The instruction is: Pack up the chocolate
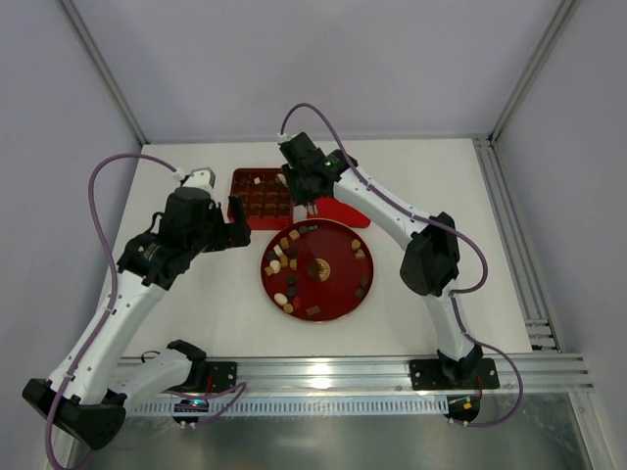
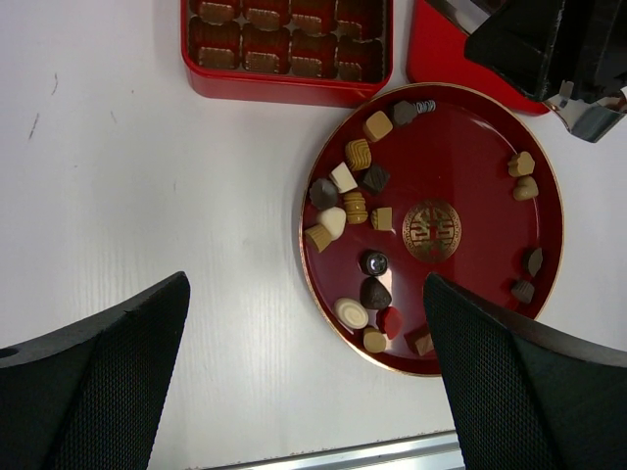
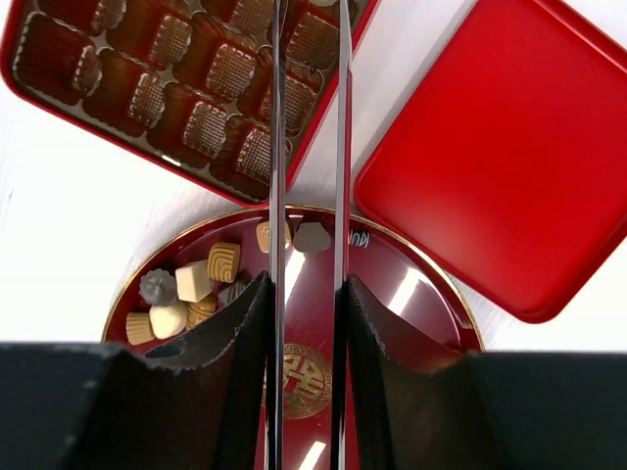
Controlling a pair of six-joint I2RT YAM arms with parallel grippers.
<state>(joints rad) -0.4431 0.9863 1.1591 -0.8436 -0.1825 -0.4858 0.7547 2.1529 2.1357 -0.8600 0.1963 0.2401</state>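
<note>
While the left gripper (image 2: 306, 294) hangs wide open and empty at 9 o'clock of the red plate (image 2: 470, 147), seen from above, the chocolate (image 2: 356, 208) lies loose on that plate. Most pieces sit from 7 to 12 o'clock, a few near 3. Right gripper (image 1: 310, 206) just beyond the 12 o'clock rim, jaws narrowly parted, nothing seen between. Grid box (image 2: 284, 86) at 11 o'clock, lid (image 3: 509, 157) at 1.

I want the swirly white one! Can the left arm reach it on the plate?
Probably yes: the left gripper hangs open beside the plate, the swirly white chocolate lies uncovered, with the right gripper just beyond the far rim.
</note>
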